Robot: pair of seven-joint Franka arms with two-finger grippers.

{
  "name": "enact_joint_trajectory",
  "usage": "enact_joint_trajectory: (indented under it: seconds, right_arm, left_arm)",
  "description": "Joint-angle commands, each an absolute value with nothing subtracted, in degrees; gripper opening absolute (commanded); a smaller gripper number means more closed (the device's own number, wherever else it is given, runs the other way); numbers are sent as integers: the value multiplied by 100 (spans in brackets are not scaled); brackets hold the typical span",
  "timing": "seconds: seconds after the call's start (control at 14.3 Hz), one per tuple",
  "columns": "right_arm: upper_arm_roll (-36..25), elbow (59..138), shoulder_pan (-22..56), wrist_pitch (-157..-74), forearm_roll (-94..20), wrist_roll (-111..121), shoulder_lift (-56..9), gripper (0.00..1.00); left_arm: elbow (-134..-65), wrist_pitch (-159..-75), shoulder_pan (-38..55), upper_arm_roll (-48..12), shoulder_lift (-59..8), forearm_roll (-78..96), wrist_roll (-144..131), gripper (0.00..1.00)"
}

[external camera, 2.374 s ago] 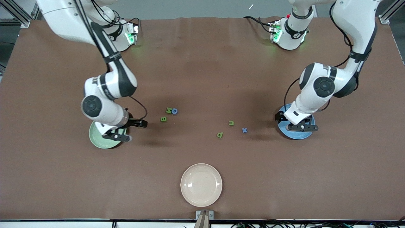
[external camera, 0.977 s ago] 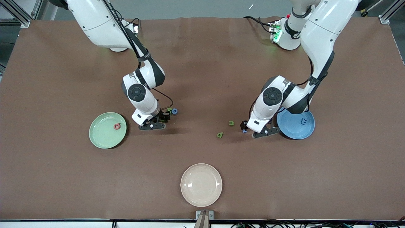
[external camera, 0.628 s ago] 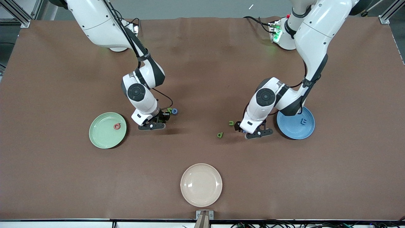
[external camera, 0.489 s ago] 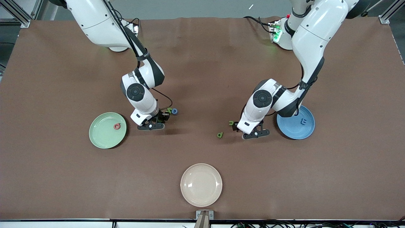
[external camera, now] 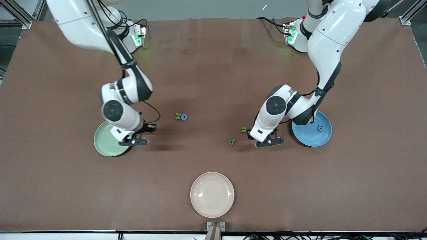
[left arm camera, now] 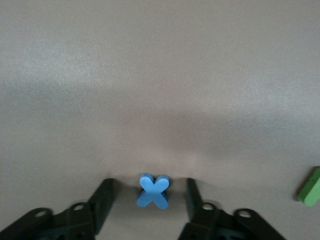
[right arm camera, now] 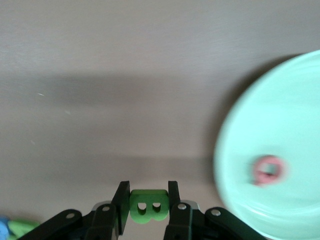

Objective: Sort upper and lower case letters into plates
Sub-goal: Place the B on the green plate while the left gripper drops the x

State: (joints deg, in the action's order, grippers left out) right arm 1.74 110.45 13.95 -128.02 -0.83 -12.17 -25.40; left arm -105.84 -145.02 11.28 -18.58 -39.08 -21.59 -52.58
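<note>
My right gripper (external camera: 132,138) is shut on a green letter B (right arm camera: 148,205) and holds it above the table, just beside the mint green plate (external camera: 104,145). The plate (right arm camera: 280,125) holds a pink letter (right arm camera: 268,170). My left gripper (external camera: 266,139) is open and low, with its fingers (left arm camera: 102,200) on either side of a blue x (left arm camera: 154,191) without touching it. The arm hides the x in the front view. The blue plate (external camera: 315,133) holds a blue letter E (external camera: 320,127).
A green N (external camera: 177,116) and a small blue letter (external camera: 184,117) lie together mid-table. A green u (external camera: 244,129) and another green letter (external camera: 232,142) lie beside my left gripper. A cream-white plate (external camera: 212,194) sits near the front edge.
My right gripper took the green B from the letter cluster and carried it toward the mint green plate. My left gripper moved from the blue plate to the blue x and settled round it.
</note>
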Motion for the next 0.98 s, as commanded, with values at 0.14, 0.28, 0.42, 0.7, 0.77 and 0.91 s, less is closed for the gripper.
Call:
enact_joint_trajectory:
  seconds: [0.14,0.28,0.42,0.7,0.77,0.91]
  right_arm:
    - [273,11206,301,-12419,-18,446,-2215,0]
    - [272,11372,45,-12628,0,615,-2241,0]
    - [272,11618,-78,-13050,0,781,-2259,0]
    - [272,11917,-202,-13665,0,844,-2434,0]
    - [272,11996,-193,-13806,-9,844,-2469,1]
    - [272,12172,-193,-14131,-9,835,-2566,2]
  left_arm:
    - [-10494,-14502,1125,-1854,-3964,-2276,-5238,37]
    - [-10503,-14502,1125,-1854,-3955,-2276,-5256,27]
    - [-10520,-14476,1081,-1854,-3911,-2276,-5247,20]
    - [-10661,-14441,993,-1863,-3578,-2276,-5230,16]
    - [-10687,-14414,897,-1872,-3438,-2276,-5238,16]
    - [-10923,-14379,835,-1872,-2973,-2241,-5212,16]
